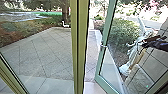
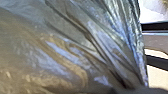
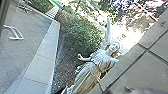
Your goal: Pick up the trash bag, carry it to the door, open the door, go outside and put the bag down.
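In the head view my right gripper (image 1: pixel 148 41) reaches in from the right side, dark, in front of a pale statue. The green-framed glass door (image 1: pixel 99 75) stands open, with a small handle (image 1: pixel 103 46) on its edge, left of that gripper and apart from it. A pale bent handle (image 3: pixel 17 33) shows in the right wrist view. Shiny, crumpled plastic of the trash bag (image 2: pixel 75 52) is large in the left wrist view; its folds draw together where my left gripper holds it.
A yellowish door post (image 1: pixel 79 45) rises straight ahead. Beyond the glass lies a paved yard (image 1: pixel 47 55) with a tree and planting behind. A winged statue (image 3: pixel 92 67) stands by a green bush (image 3: pixel 80 35) and a stone wall (image 3: pixel 150 65) outside.
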